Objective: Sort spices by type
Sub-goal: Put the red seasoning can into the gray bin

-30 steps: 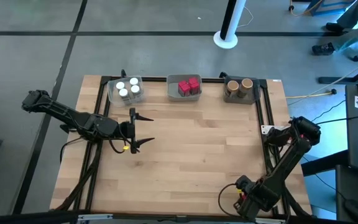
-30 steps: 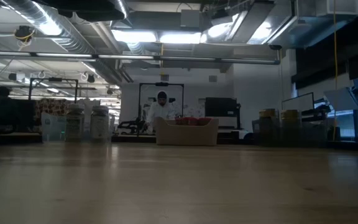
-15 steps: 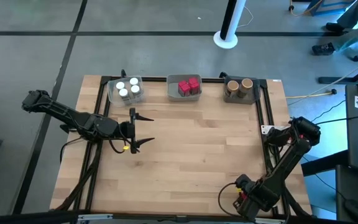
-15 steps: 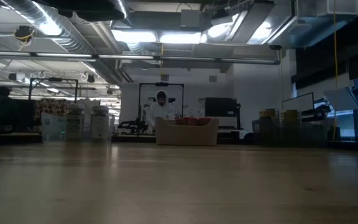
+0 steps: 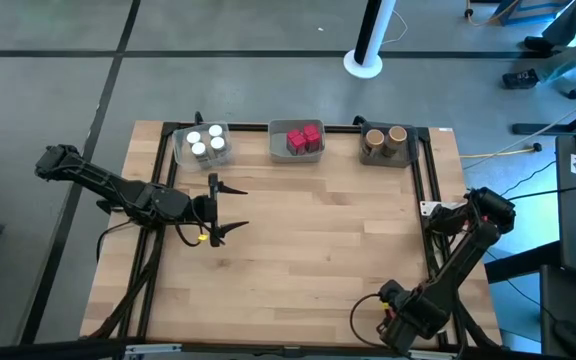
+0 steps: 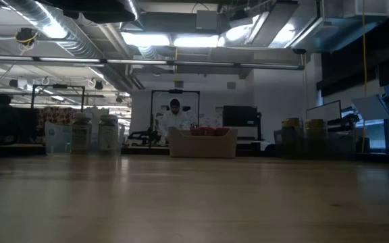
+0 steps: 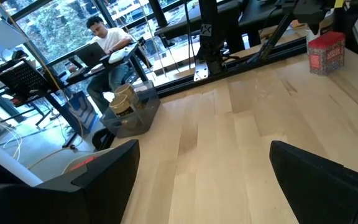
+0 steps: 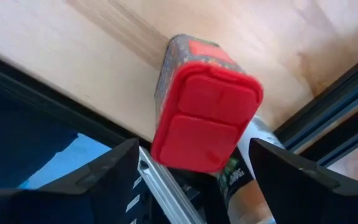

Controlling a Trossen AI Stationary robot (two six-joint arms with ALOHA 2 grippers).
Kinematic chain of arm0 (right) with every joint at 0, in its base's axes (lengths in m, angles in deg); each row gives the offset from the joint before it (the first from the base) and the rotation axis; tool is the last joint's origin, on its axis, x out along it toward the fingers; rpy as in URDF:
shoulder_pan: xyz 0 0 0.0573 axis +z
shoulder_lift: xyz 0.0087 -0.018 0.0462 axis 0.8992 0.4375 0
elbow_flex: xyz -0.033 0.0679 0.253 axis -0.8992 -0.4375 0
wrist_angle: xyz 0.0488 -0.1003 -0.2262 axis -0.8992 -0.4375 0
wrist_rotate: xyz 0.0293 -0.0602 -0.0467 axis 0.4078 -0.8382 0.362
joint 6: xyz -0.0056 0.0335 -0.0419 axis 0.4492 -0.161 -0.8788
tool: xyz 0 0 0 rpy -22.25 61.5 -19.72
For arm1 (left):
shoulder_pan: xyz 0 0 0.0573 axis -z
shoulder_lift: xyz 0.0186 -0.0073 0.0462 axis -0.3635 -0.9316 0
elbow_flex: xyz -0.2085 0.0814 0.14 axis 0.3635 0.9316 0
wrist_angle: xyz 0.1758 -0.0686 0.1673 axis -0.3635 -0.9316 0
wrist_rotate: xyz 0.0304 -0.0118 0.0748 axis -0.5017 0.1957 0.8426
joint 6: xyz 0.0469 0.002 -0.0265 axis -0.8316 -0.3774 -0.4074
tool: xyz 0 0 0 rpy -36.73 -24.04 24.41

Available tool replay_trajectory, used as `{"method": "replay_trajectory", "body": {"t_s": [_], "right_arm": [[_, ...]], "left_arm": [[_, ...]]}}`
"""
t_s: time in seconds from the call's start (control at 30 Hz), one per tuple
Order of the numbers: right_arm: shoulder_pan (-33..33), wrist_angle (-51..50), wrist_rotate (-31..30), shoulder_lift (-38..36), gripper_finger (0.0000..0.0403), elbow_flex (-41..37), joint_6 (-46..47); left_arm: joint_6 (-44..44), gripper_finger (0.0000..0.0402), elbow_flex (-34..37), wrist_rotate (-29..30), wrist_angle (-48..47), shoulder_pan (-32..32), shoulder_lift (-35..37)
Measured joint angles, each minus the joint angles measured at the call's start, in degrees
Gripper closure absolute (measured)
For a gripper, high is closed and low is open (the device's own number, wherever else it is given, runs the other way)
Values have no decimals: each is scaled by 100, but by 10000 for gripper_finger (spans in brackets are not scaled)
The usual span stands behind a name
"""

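Bright, even light falls on the pale wooden table (image 5: 308,230), with short soft shadows under the arms. The level view is dim and blurred up close, ceiling strip lights (image 6: 174,39) glaring. The red-lidded blocky spice container (image 8: 205,121) looks rigid.

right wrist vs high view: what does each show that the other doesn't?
Right wrist only: a red-capped spice container at the table's edge, between the right tool's open fingers.
High only: three trays at the far edge holding white-capped jars, red containers and tan jars; the left tool, open over bare wood.
Both: the wooden tabletop and its black frame.
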State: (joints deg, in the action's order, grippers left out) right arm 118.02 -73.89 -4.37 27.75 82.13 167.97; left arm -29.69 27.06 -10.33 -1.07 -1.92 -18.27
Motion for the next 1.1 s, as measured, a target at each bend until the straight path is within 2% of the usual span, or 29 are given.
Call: {"method": "replay_trajectory", "body": {"t_s": [0.47,0.97,1.1], "right_arm": [[2,-109,-47,0,100,-130,445],[2,379,-48,0,100,-474,502],[2,388,-50,0,124,-476,258]], "left_arm": [[0,55,0,0,-2,1,0],[0,55,0,-2,0,2,0],[0,55,0,0,-2,2,0]]}}
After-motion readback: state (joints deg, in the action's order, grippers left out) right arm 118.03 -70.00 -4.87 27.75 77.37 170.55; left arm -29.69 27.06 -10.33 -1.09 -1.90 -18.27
